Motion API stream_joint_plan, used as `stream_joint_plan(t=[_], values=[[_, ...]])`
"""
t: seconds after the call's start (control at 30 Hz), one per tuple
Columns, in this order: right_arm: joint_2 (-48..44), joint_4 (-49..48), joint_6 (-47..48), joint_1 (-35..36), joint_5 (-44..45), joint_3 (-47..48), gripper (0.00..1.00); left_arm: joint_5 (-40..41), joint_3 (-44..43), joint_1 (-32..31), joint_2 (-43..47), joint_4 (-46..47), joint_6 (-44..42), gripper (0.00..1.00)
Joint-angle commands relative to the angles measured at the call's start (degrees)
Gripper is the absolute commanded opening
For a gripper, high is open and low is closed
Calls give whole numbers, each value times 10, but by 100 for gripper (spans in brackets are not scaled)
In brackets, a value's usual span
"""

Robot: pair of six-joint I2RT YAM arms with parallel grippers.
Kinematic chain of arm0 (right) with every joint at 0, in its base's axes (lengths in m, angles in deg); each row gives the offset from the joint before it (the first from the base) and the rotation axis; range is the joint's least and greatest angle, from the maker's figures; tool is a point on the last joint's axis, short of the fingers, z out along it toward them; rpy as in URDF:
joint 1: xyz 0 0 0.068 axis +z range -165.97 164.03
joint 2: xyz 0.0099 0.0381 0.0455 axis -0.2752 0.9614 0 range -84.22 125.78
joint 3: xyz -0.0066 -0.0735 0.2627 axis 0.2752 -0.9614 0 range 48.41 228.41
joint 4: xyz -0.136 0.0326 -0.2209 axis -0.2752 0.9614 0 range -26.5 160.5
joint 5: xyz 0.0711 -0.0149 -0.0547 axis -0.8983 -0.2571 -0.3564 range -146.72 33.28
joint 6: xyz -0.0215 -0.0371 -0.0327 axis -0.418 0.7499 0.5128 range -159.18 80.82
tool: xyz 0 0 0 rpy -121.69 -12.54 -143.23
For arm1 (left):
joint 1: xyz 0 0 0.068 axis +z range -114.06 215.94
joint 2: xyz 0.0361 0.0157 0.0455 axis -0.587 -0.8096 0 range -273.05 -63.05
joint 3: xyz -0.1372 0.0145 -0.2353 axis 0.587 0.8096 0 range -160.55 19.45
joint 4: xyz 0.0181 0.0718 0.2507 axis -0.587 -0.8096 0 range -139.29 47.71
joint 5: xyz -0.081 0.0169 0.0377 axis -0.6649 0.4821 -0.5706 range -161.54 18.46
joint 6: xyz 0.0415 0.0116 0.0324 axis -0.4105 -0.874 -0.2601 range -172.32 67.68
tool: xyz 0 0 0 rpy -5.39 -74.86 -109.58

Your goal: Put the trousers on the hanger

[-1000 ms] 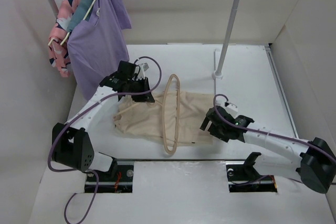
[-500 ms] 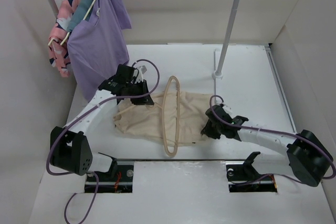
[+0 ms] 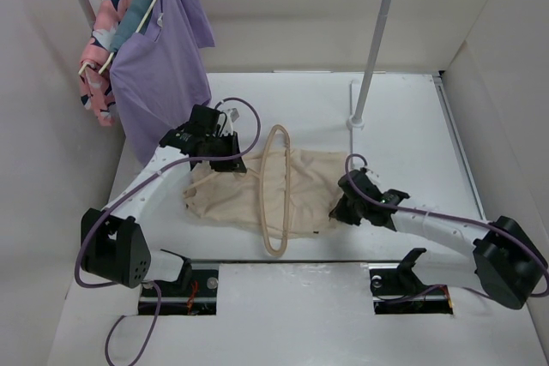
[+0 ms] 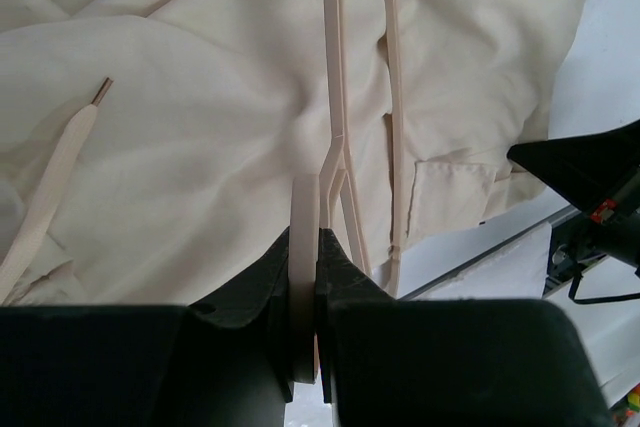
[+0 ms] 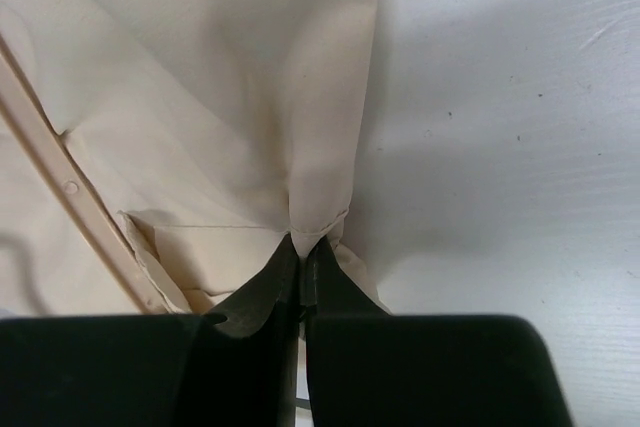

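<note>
Right tool (image 3: 341, 209), lower right of centre in the top view: black fingertips (image 5: 270, 282) pressed together, pinching a fold at the edge of the long beige cloth trousers (image 3: 225, 197).

Trousers lie crumpled on the white table (image 3: 412, 126), mid-frame, between the two tools. A flat drawstring end (image 4: 60, 177) rests on the cloth at the left of the left wrist view.

Thin pale pink-beige clothes hanger (image 3: 273, 252) sits over the trousers, its long axis running bottom to top of the frame. Its lower end reaches past the cloth's lower edge.

Left tool (image 3: 225, 159), at the trousers' upper left: fingers clamped on a flat pale part of the hanger (image 4: 392, 67).

Upper left of the frame: purple shirt (image 3: 159, 75) and pink patterned garment (image 3: 101, 57) hang from a metal rail.
</note>
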Motion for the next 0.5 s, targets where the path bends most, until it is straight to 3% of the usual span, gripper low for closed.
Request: stream_joint_plan(t=[0.0,0.23,0.47], values=[[-22,22,15,-4,35,24,0,17,-22,3,19,-16,-16,0],[-41,38,74,2,48,95,0,12,6,3,24,3,-9,0],[115,36,184,87,77,302,0,29,11,3,24,8,-9,0]])
